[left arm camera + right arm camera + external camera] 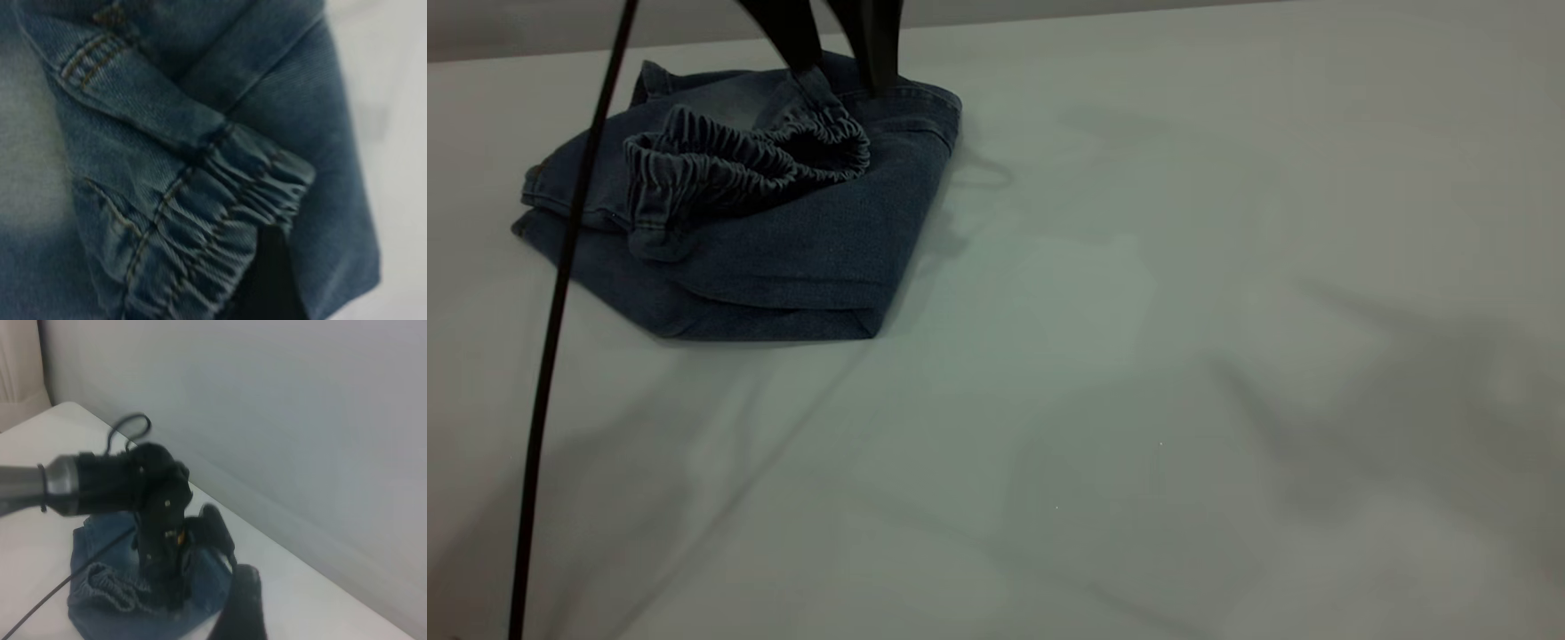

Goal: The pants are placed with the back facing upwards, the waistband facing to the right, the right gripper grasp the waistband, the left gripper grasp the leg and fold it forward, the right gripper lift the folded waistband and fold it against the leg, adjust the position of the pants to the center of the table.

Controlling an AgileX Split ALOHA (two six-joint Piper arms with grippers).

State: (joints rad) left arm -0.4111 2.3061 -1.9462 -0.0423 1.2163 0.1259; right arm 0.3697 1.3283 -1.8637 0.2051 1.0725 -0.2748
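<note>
1. One folded bundle: pants (783, 258) at the table's (1138, 356) far left part in the exterior view, well off centre.
2. Waistband (756, 160) lies ruffled on top of the bundle, curled into a loop.
3. Left gripper (838, 76) reaches down from the view's top edge; two dark fingers (796, 40) spread apart, tips hovering above denim at the bundle's far edge, one beside the waistband. Released, nothing pinched.
4. Right gripper: only a dark blurred finger shows in its wrist view; state unreadable.
5. Black cable (560, 293) crosses the bundle's left side.
</note>
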